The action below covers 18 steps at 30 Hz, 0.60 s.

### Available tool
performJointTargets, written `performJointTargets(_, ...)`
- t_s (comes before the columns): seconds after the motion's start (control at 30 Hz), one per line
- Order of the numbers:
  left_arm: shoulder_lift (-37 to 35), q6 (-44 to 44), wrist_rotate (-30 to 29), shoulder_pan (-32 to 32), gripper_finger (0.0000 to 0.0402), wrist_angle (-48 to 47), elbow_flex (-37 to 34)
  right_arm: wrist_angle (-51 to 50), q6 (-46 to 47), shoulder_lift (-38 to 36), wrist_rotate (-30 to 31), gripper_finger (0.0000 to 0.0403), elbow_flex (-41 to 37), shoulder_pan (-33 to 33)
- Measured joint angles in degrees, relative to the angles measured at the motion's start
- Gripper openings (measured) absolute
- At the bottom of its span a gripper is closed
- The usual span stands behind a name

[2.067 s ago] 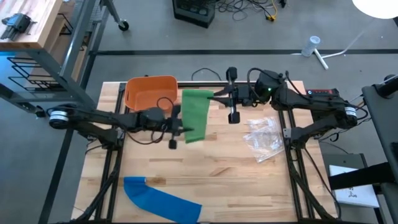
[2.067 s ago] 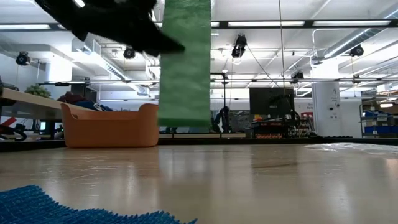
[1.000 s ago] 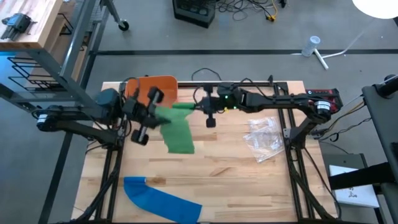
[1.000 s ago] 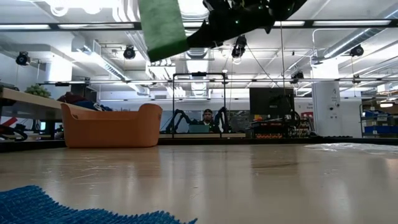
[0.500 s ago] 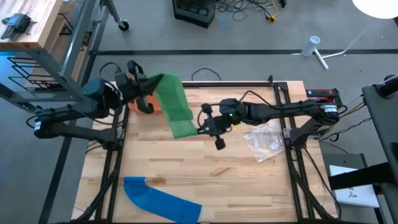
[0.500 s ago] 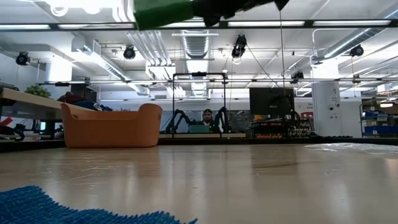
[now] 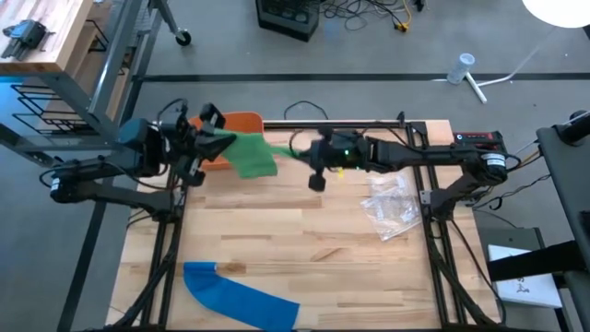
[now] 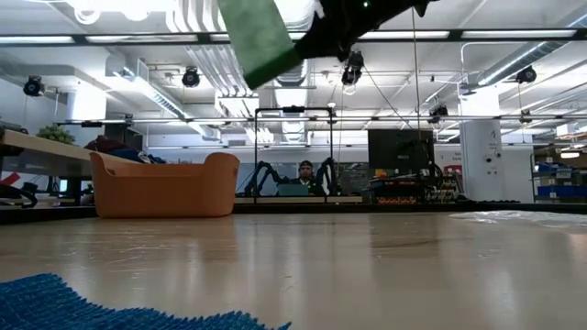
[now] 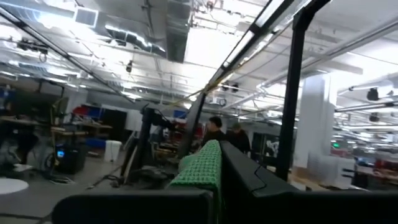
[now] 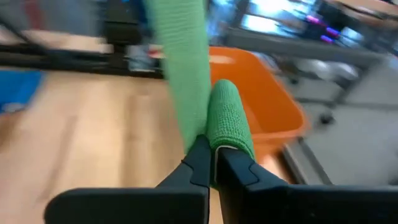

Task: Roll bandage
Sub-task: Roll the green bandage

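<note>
Both pincers clamped on the green bandage (image 7: 251,155), one at each end, strip held up in the air, off the table.

Left gripper (image 7: 214,138): upper left of the high view, just in front of the orange bin (image 7: 241,123). Fingers fully closed, green mesh pinched between them; in its wrist view the fabric (image 9: 200,168) sticks up out of the closed jaws.

Right gripper (image 7: 297,153): upper centre of the high view, reaching leftward from the right arm. Also fully closed. Its wrist view shows the bandage (image 10: 186,81) caught at the fingertips (image 10: 200,154), partly wound into a rounded fold beside the flat strip, the bin (image 10: 261,93) behind it.

Between the two grippers the bandage runs as a short, twisted band, wider at the left end, narrowing toward the right gripper. In the low view it hangs tilted at the top of frame (image 8: 259,37), well above the tabletop.

Other stuff on the wooden table (image 7: 304,240): blue bandage (image 7: 235,295) flat at lower left, clear plastic wrapper (image 7: 392,205) at right, both well apart from the grippers.
</note>
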Motion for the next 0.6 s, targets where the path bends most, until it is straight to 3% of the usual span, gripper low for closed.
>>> performJointTargets(0.3, -0.53, 2.56, 0.01, -2.99, 0.0, -2.23, -0.08, -0.02, 7.55, -1.19, -0.02, 0.0002, -1.23, -6.35)
performJointTargets(0.43, -1.86, 6.73, -0.55, -3.28, 0.0, -3.01, -0.11, 0.47, 6.27, -2.44, -3.26, 0.0002, -2.66, -6.48)
performJointTargets(0.6, -3.39, 12.32, -10.98, -3.24, 0.0, -1.99, -0.11, 2.1, 2.12, -4.85, -4.13, 0.0002, -4.73, -4.16)
